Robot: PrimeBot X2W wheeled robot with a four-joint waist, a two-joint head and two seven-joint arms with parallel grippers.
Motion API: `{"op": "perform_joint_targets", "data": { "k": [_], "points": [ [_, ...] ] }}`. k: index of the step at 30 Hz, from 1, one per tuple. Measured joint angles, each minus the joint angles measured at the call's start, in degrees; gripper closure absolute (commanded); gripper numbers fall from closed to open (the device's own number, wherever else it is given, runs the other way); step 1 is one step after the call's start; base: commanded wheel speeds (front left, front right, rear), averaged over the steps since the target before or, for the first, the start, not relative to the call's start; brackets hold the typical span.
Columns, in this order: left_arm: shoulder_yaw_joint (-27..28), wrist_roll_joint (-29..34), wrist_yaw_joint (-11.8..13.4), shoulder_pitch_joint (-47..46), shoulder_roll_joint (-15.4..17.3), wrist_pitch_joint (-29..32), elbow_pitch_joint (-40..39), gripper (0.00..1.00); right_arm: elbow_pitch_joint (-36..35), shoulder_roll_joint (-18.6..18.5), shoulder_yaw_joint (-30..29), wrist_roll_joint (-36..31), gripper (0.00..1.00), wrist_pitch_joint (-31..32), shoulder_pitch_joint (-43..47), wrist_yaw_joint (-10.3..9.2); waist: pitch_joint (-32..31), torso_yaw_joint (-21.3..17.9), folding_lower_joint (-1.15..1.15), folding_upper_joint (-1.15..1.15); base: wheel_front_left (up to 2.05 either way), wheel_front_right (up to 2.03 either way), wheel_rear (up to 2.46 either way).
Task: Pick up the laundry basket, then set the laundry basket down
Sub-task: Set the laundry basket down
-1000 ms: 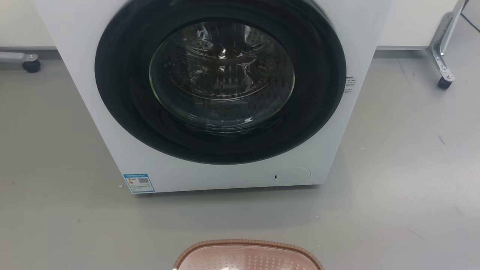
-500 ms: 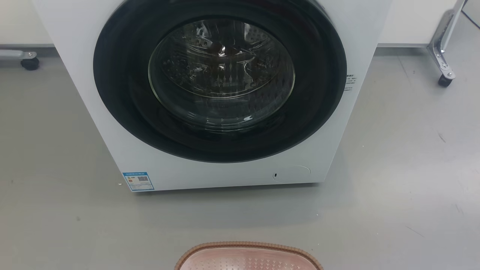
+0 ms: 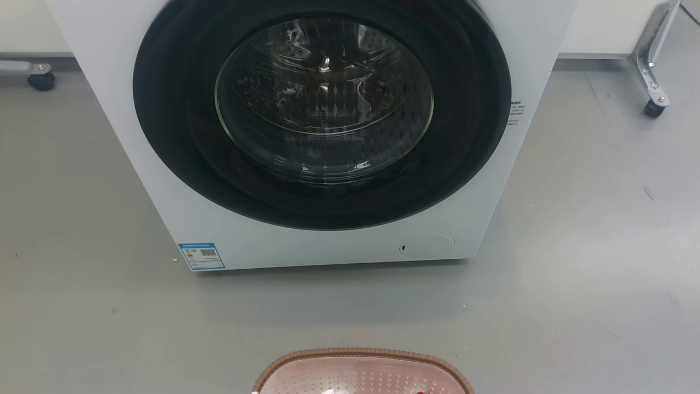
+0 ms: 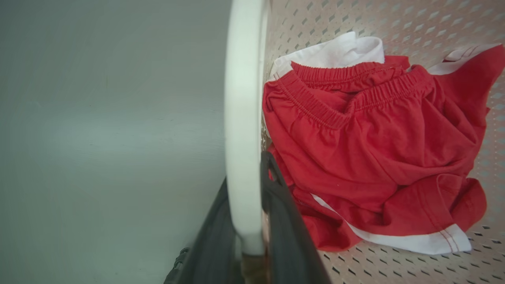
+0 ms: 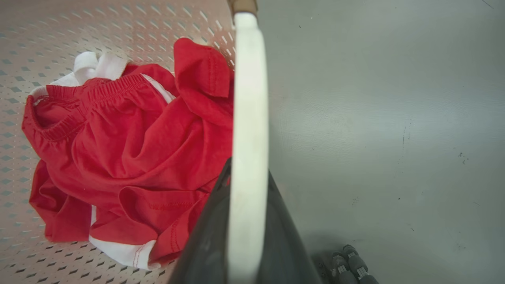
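Laundry basket [image 3: 358, 354] at bottom centre of head view, below washing machine [image 3: 328, 241]. Stiff perforated plastic, probably light; red shorts [image 4: 375, 150] inside add little weight. Best hold: smooth white handles, possibly slippery. Left gripper [image 4: 246, 169] jaws clamped on left handle [image 4: 242, 98], right gripper [image 5: 248, 167] jaws clamped on right handle [image 5: 248, 98].

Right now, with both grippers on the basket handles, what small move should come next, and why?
Probably ease the laundry basket down, both arms together and level. The left gripper and right gripper are each shut on a white handle, red shorts lie inside, and bare floor lies before the washing machine. Its height above the floor cannot be told.
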Motion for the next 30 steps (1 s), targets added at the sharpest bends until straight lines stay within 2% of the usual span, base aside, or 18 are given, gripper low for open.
{"op": "perform_joint_targets", "data": {
  "k": [10, 30],
  "points": [
    [-0.03, -0.6, 0.04, -2.58, 0.02, -0.49, 0.4, 1.0, 0.23, 0.0, 0.3, 0.41, 1.0, -0.53, -2.76, -0.01, 2.81, 0.1, 0.0, 0.0, 0.0, 0.0, 0.0],
    [2.08, -0.45, 0.04, -19.31, -0.12, -2.35, 1.52, 1.0, 3.01, 0.04, -1.14, -0.08, 1.0, -2.29, -21.16, 0.0, 16.41, -0.18, 0.01, 0.01, 0.0, 0.0, 0.0]
  ]
}}
